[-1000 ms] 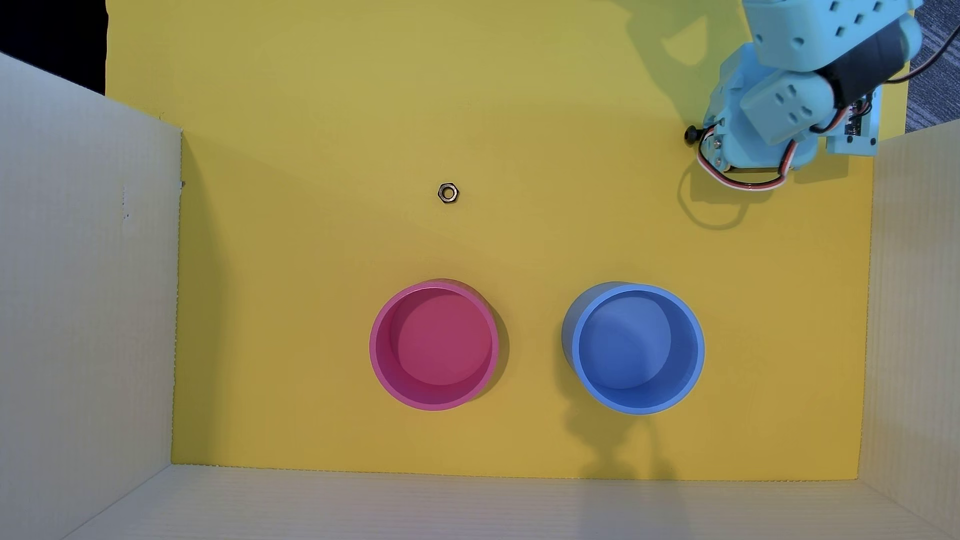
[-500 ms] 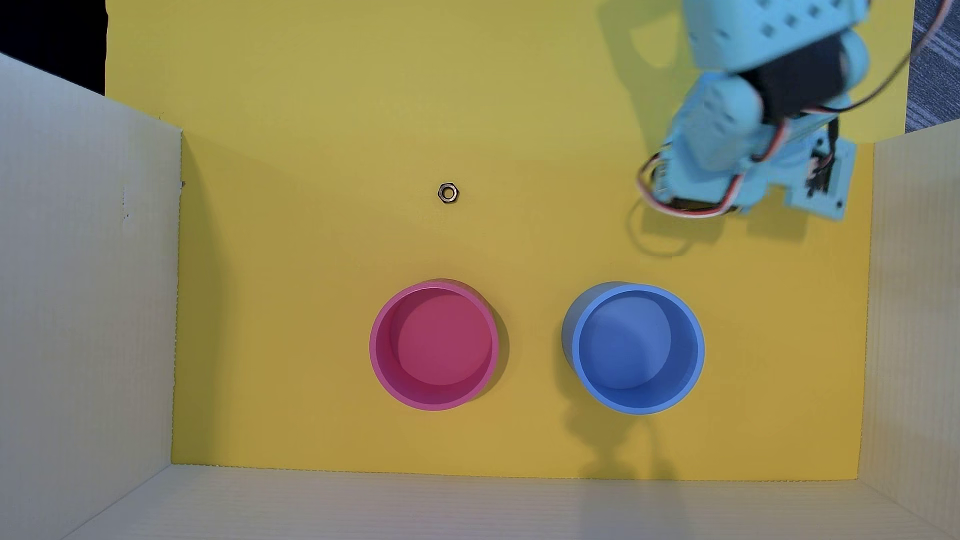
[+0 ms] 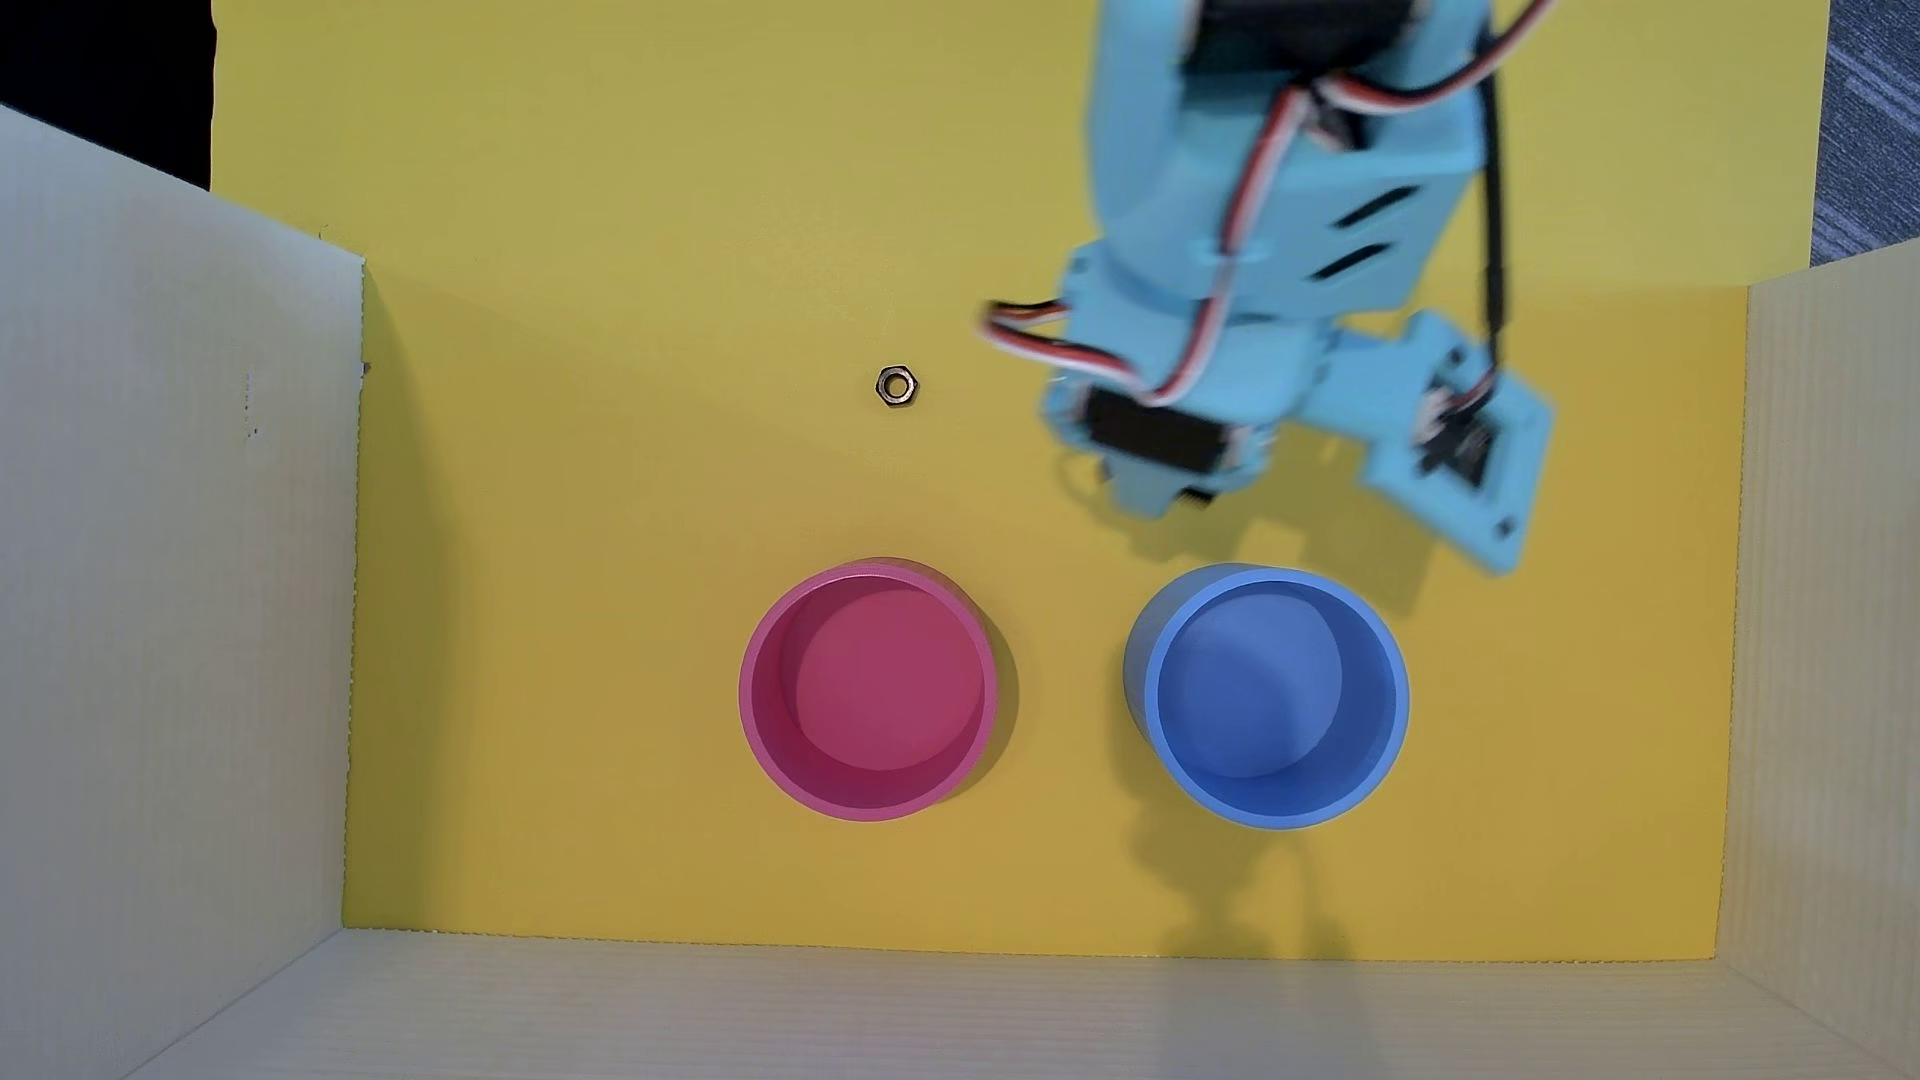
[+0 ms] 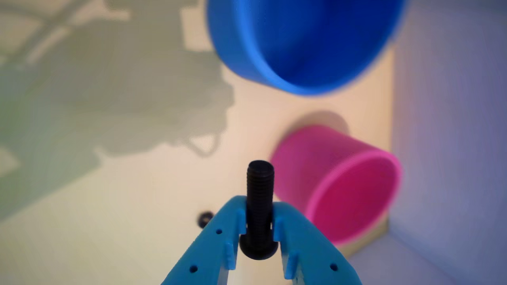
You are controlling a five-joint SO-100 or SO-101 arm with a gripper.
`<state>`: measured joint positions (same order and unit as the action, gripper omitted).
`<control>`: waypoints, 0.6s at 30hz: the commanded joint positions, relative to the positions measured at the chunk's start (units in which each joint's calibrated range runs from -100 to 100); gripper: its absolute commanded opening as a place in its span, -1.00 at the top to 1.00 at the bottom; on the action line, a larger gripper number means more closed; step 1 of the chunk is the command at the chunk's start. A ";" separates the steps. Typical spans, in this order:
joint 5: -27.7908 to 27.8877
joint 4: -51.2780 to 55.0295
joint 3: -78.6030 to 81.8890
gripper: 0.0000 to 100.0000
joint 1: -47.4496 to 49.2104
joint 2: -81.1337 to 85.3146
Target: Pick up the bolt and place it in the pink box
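In the wrist view my light blue gripper (image 4: 258, 215) is shut on the black bolt (image 4: 260, 198), clamping its threaded shaft just above the rounded head, with the shaft end pointing away from the camera. The bolt is held above the yellow floor. The pink box (image 4: 336, 182) lies ahead and to the right in the wrist view. In the overhead view the pink box (image 3: 869, 691) stands open and empty at lower centre, and my arm (image 3: 1247, 312) hangs above and to the right of it, over the floor just behind the blue cup. The bolt is hidden under the arm there.
A blue round cup (image 3: 1273, 696) stands right of the pink box; it also shows in the wrist view (image 4: 305, 43). A silvery hex nut (image 3: 896, 385) lies on the yellow floor left of the arm. White corrugated walls (image 3: 166, 623) enclose the floor on three sides.
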<state>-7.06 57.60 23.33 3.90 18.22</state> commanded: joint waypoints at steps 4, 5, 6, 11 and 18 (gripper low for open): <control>0.21 -0.59 -10.17 0.98 -4.49 -2.56; 0.21 -0.59 -11.17 0.98 -4.86 -3.57; 0.21 -0.59 -12.25 0.98 -5.30 -4.58; 0.21 -0.67 -17.59 0.98 -7.21 -9.63; 0.21 -0.67 -25.37 0.98 -9.79 -16.54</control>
<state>-7.01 57.52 2.70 -4.92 2.54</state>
